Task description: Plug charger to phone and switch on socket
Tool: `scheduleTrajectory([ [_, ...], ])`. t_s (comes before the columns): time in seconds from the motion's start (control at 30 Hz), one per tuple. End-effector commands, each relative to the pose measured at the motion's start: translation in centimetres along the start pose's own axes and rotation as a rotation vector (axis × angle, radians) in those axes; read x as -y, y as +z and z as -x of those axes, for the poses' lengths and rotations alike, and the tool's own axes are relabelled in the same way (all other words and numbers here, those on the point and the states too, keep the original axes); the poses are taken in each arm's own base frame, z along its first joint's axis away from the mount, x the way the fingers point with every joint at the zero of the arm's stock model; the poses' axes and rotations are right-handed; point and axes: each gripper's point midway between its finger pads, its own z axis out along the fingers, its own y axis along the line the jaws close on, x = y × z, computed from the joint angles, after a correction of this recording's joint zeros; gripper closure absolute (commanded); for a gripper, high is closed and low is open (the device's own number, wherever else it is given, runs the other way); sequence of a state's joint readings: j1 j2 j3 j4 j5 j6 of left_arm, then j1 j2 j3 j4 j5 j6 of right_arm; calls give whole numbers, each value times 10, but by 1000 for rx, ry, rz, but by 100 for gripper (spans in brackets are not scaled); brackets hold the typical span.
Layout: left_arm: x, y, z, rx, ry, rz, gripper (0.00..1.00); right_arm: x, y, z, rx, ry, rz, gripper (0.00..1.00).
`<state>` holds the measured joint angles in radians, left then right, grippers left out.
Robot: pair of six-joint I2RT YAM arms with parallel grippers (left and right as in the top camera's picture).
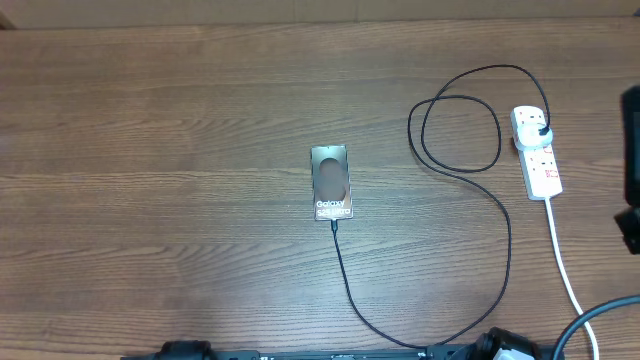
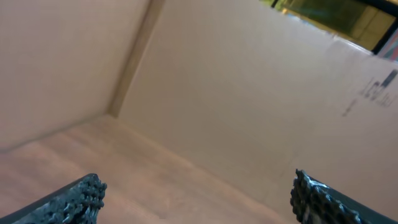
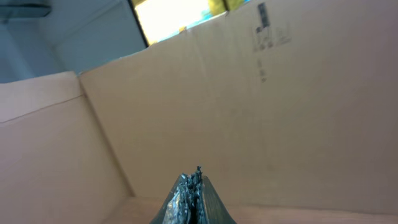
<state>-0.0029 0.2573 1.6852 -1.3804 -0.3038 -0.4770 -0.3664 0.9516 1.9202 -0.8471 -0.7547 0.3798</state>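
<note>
The phone (image 1: 331, 183) lies flat at the table's middle, lettering end toward the front edge. The charger cable (image 1: 500, 215) runs from the phone's front end, curves along the front of the table, loops at the right, and ends in a black plug (image 1: 541, 130) seated in the socket (image 1: 537, 152), a white power strip at the right. Whether the connector tip sits inside the phone is too small to tell. My left gripper (image 2: 196, 196) is open and empty, facing cardboard walls. My right gripper (image 3: 193, 193) is shut and empty, also facing cardboard. Neither gripper's fingers show in the overhead view.
The strip's thick white cord (image 1: 566, 275) runs toward the front right edge. Arm bases (image 1: 185, 351) sit at the front edge. A dark object (image 1: 630, 160) stands at the far right edge. Cardboard walls (image 2: 249, 81) surround the table.
</note>
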Motion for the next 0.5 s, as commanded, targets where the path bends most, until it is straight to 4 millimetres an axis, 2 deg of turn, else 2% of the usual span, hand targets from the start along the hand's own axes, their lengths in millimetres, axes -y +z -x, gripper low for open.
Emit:
scheduleTrajectory([
  [0.0,-14,-16,-16,-10,-6,52,0,-18,-8,0,8,-28,52,96],
  [0.13,-39,-28,-58,-162,47,147,0,-28,-12,-2,5,-31,90,96],
  [0.17,-42,-29,-63,-183,61,158,0,-31,-14,-2,5,-33,99,96],
  [0.47,-46,-39,-65,-152,55,141,0,-53,-34,-1,40,-74,134,96],
])
